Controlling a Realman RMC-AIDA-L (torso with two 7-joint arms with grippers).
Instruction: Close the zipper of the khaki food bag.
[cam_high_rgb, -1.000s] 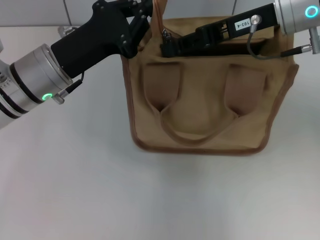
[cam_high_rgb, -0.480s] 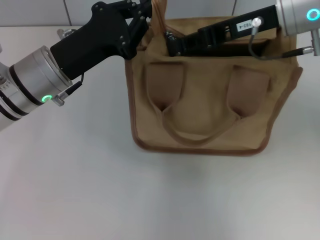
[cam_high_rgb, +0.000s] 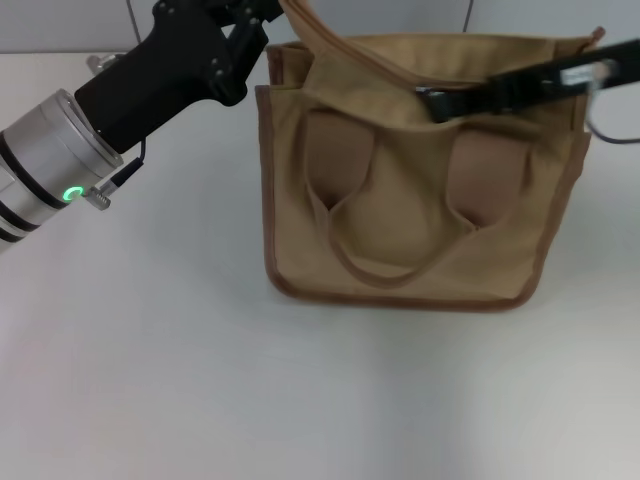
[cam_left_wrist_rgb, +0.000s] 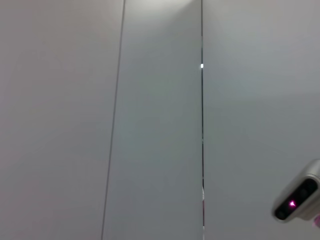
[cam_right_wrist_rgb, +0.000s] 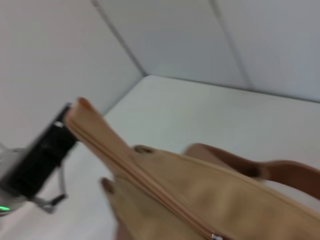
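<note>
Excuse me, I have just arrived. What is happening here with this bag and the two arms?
The robot is working on the zipper of the khaki food bag, which stands on a white table. The left gripper is at the bag's top left corner, where the fabric rises to a point. The right gripper reaches across the bag's top near the middle. In the right wrist view the track looks joined up to the silver pull tab.

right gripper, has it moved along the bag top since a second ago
Yes. The right gripper has slid toward the robot's right along the bag top, from near the left corner to about mid-width.
</note>
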